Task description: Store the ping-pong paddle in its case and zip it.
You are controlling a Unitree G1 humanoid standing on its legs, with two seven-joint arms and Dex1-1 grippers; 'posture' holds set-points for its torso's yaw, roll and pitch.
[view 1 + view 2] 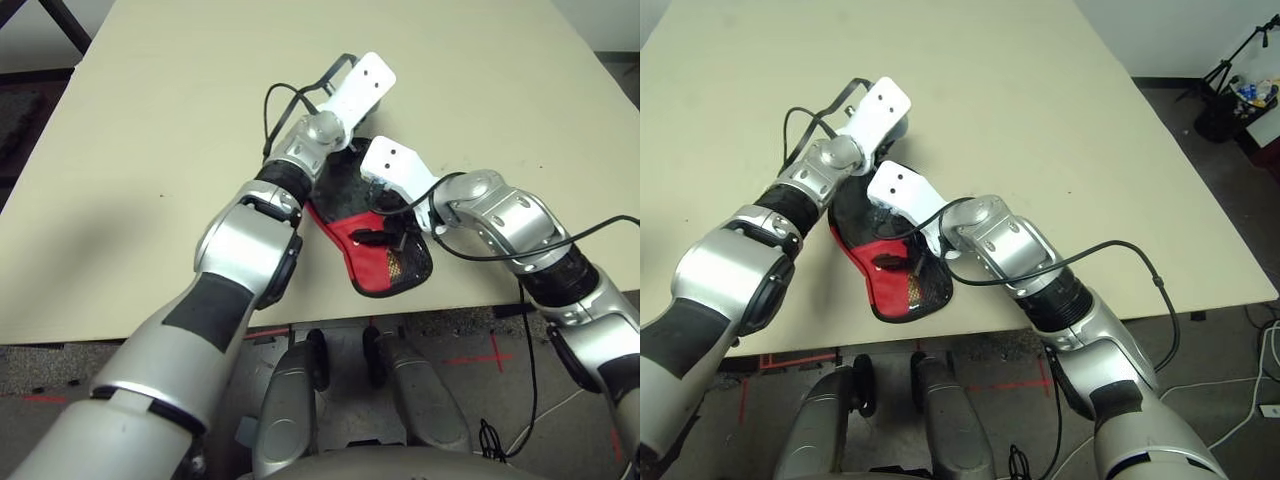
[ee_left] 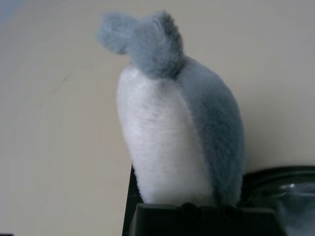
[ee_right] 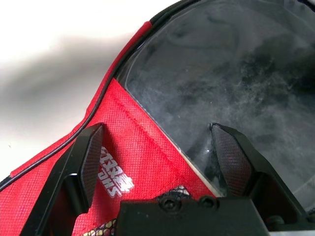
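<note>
Right pincer (image 3: 156,125) stands wide open over the case (image 3: 133,142), one finger above the red panel (image 3: 140,160), the other above the clear black-backed window (image 3: 197,64); nothing is between its tips but the case lying flat beneath. Left pincer (image 2: 206,219) is shut, with a grey-and-white plush piece (image 2: 172,132) right beyond it; whether it grips the plush I cannot tell.

The right wrist view brings out white lettering on the red panel and the black rim curving to the upper part of the frame; the left eye view gives the mesh (image 1: 412,262) toward the case's lower right; the paddle may lie behind the cloudy window, but I cannot make it out.

The case rests at centre of the left eye view on a plain beige table (image 1: 150,180); below the table is grey floor (image 1: 480,380) with red tape lines (image 1: 497,352); the right eye view takes in a tripod (image 1: 1230,62) at upper right and pale cables (image 1: 1252,400) at lower right.

The case's rounded lower end lies near the table's front edge; bare tabletop spreads across the upper frame and to both sides, beyond the forearms.
</note>
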